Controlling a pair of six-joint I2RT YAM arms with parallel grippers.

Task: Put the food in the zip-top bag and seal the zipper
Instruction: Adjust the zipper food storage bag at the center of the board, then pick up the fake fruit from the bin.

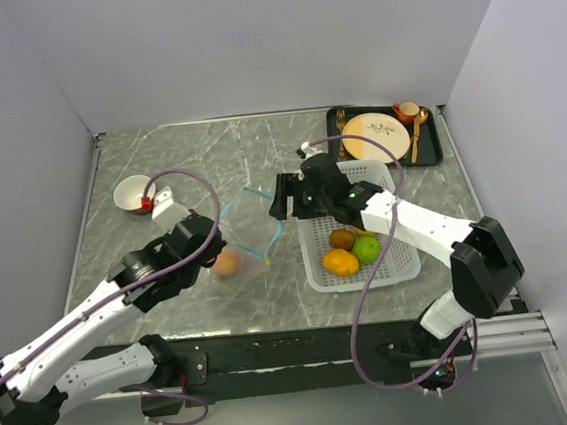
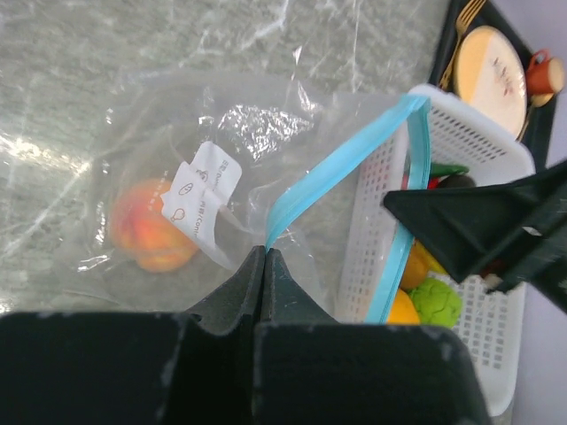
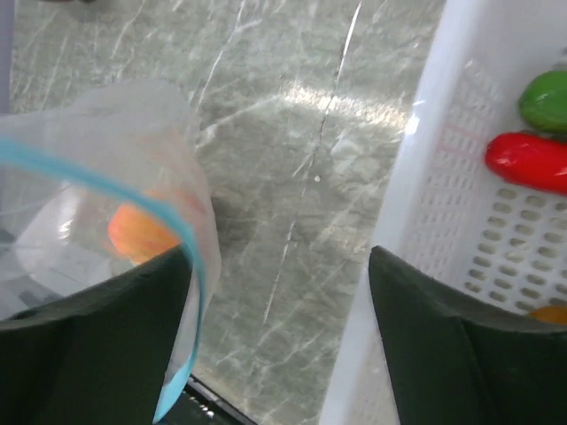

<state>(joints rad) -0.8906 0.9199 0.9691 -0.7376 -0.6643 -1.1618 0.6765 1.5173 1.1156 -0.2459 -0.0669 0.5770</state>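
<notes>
Clear zip-top bag stood open on marble surface, peach-pink food inside; loose rounds lay in white basket, unbagged.
Left wrist: left pincer clamped on teal zipper, unsealed.
Right wrist: right pincer gaped wide, empty, between bag mouth and basket; red pepper waited inside basket.

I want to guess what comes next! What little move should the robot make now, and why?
Probably the right gripper should swing over the white basket and lower onto the orange fruit. Its jaws stand open and empty, a peach-pink fruit already lies in the bag, and the left gripper pinches the zipper, holding the mouth up.
</notes>
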